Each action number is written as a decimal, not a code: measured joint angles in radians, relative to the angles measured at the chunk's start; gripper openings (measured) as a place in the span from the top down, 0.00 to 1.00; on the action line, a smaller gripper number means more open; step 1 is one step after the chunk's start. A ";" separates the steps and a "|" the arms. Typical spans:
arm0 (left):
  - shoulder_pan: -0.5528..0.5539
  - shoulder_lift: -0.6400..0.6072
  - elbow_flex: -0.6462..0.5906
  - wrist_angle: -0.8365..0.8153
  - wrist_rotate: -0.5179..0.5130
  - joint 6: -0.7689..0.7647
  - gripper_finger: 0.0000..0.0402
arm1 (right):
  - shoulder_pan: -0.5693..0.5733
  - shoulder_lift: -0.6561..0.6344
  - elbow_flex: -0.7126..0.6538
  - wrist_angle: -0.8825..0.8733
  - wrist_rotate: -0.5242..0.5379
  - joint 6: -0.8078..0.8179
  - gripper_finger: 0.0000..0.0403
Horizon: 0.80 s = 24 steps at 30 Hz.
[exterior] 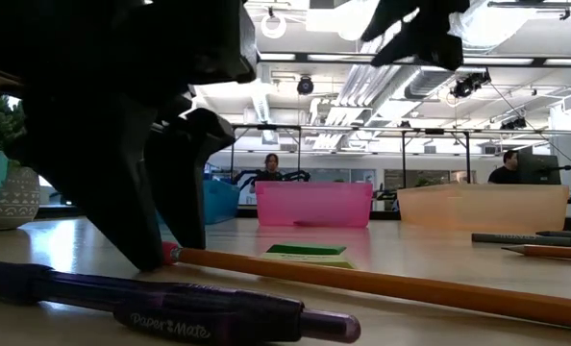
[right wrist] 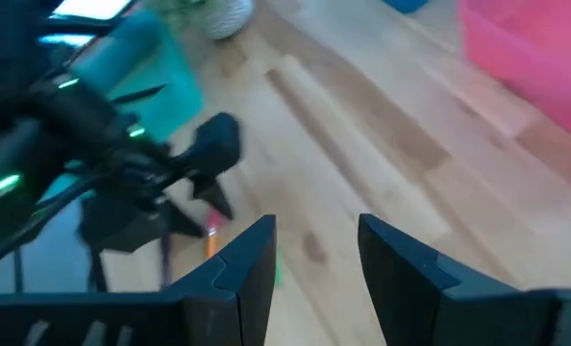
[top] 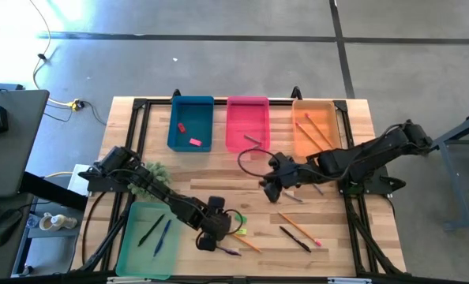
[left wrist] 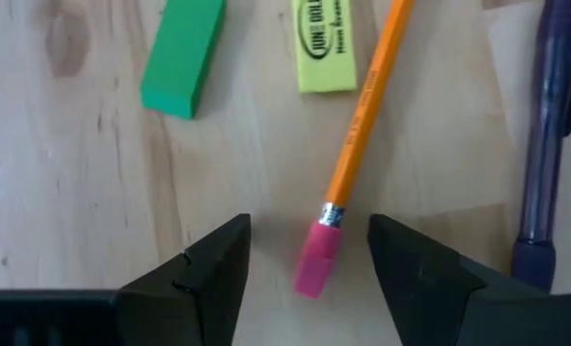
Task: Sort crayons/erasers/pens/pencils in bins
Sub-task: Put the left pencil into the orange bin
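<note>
Left tool [left wrist: 310, 264] spread around pencil [left wrist: 362, 115] eraser tip on tabletop [top: 337, 237]. Right tool [right wrist: 314, 250] spread, empty, above mid-tabletop.

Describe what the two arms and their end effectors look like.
Both arms are dark, jointed and matte. The left end effector has two black wedge-shaped fingers. The right end effector has matching angular black fingers. Black cables loop beside each wrist in the high view.

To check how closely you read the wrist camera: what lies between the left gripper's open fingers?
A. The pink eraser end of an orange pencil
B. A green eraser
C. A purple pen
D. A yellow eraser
A: the left gripper stands open around the pink end of the orange pencil, while the green eraser, yellow eraser and purple pen lie outside its fingers.
</note>
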 joint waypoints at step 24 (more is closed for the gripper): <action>-0.007 0.001 0.000 0.004 0.049 0.043 0.98 | 0.209 0.000 0.111 -0.202 0.013 -0.048 0.65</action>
